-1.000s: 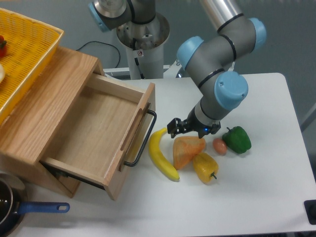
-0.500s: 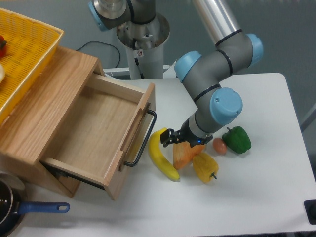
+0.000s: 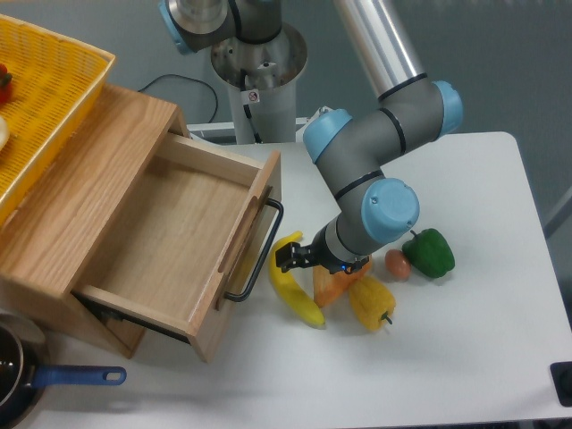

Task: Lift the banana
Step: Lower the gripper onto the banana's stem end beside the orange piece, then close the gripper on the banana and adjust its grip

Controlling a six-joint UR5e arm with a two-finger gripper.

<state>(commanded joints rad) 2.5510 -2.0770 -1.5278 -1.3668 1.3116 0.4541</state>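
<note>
Low over the banana (image 3: pixel 292 284), the gripper (image 3: pixel 291 257) hovered near its upper end; whether its fingers were parted was unclear. At the banana's three o'clock lay an orange wedge (image 3: pixel 327 288).

Banana (image 3: pixel 291 286): bright yellow. Bell peppers: one yellow (image 3: pixel 371 302), one green (image 3: pixel 431 253); wedge (image 3: pixel 327 286): orange. Surface (image 3: pixel 465 357): white; basket (image 3: pixel 45 98): yellow lattice; drawer (image 3: pixel 170 237): light wood.
</note>
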